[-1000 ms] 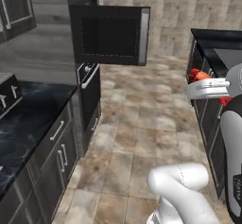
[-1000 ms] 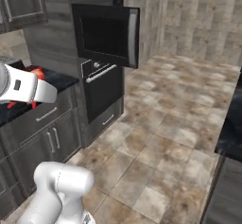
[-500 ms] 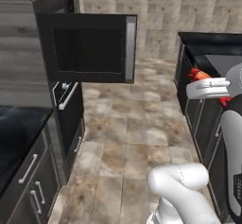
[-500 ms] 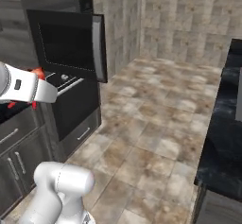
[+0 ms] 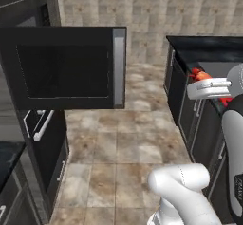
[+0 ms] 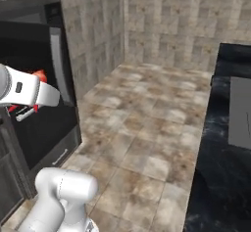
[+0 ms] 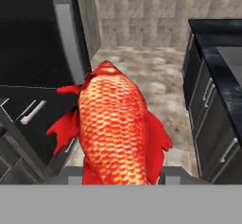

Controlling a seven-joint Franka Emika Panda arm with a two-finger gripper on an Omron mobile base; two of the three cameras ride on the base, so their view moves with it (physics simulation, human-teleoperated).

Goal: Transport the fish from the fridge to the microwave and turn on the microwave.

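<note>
Closer now, the base has rolled up to the microwave [image 5: 66,67], whose door hangs open. Beside that door, the gripper [image 7: 118,178] is clamped on the fish [image 7: 116,131].

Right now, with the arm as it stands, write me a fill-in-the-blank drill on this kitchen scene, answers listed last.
1. The pincer is shut on the red-orange ____.
2. The microwave door stands ____.
3. The long handle on that door is coloured ____.
4. The floor between the cabinets is covered in stone ____.

Missing words: fish; open; grey; tiles
</note>
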